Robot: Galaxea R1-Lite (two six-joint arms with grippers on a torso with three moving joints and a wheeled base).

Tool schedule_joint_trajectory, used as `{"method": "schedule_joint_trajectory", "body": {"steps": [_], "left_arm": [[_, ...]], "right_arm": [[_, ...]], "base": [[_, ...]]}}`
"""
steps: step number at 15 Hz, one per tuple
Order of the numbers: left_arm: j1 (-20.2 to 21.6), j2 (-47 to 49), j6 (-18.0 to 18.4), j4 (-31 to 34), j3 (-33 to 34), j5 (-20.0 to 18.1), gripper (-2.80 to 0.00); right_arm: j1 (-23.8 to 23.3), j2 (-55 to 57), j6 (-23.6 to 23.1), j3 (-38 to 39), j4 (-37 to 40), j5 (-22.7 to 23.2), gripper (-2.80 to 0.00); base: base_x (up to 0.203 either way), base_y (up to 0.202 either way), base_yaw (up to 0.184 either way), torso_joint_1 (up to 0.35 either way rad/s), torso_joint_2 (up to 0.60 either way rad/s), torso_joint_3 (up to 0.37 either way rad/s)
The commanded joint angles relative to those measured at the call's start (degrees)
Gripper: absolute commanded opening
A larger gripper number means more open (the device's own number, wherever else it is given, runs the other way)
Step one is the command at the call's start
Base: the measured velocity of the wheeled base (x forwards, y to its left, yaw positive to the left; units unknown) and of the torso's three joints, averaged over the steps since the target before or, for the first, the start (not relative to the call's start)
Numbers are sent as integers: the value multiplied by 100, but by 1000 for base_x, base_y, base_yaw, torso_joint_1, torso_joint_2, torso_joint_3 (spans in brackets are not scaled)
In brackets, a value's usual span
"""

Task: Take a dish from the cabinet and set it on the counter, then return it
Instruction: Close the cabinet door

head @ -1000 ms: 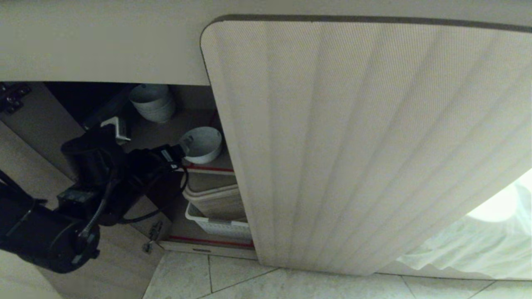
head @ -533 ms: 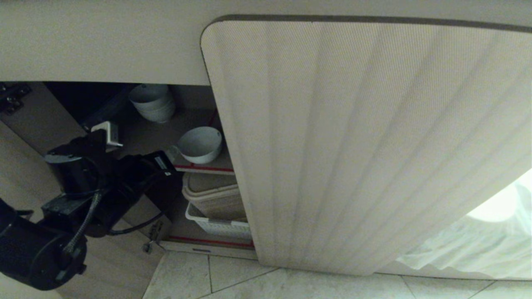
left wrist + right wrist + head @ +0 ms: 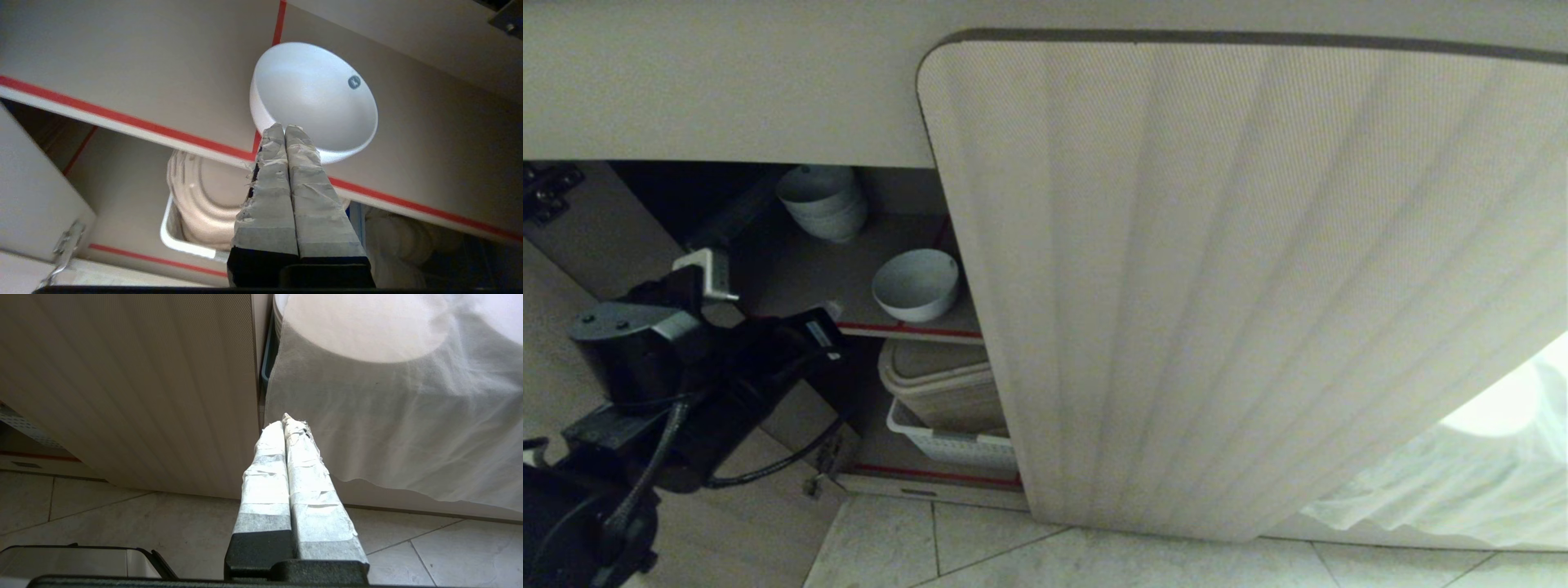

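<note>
- Small plain white round ceramic bowl (image 3: pixel 916 284) sits upright on the upper brown shelf (image 3: pixel 849 269), just behind the shelf's red front edge, centre-left of the head frame. Nothing holds it.
- Low cabinet with pale beige fluted doors (image 3: pixel 1241 286): the big door fills the right two-thirds of the head frame; the interior shows only in the gap to its left.
- Left gripper (image 3: pixel 284 130): taped fingers pressed together, nothing between them. In the wrist frame the tips overlap the bowl's near rim (contact cannot be told); in the head frame the black arm sits lower left, apart from the bowl.
- Stack of similar white bowls (image 3: pixel 822 200) at the back of the same shelf, upper left.
- White perforated plastic basket (image 3: pixel 947 441) on the lower shelf, below the bowl, holding pale round containers.
- Right gripper (image 3: pixel 288 422): fingers together, empty, pointing at the door's edge beside a white cloth (image 3: pixel 392 416) (parked, over tiled floor).
</note>
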Motion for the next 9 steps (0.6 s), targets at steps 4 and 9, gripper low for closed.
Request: {"method": "schedule_joint_trajectory", "body": {"steps": [4, 9], "left_arm": [[0, -512, -1, -56, 692, 19, -280], [21, -802, 6, -65, 1227, 2, -280]], "right_arm": [[6, -2, 5, 0, -4, -2, -280], [2, -2, -1, 0, 0, -2, -280]], "base": [[0, 0, 0, 0, 0, 0], [0, 0, 0, 0, 0, 0]]}}
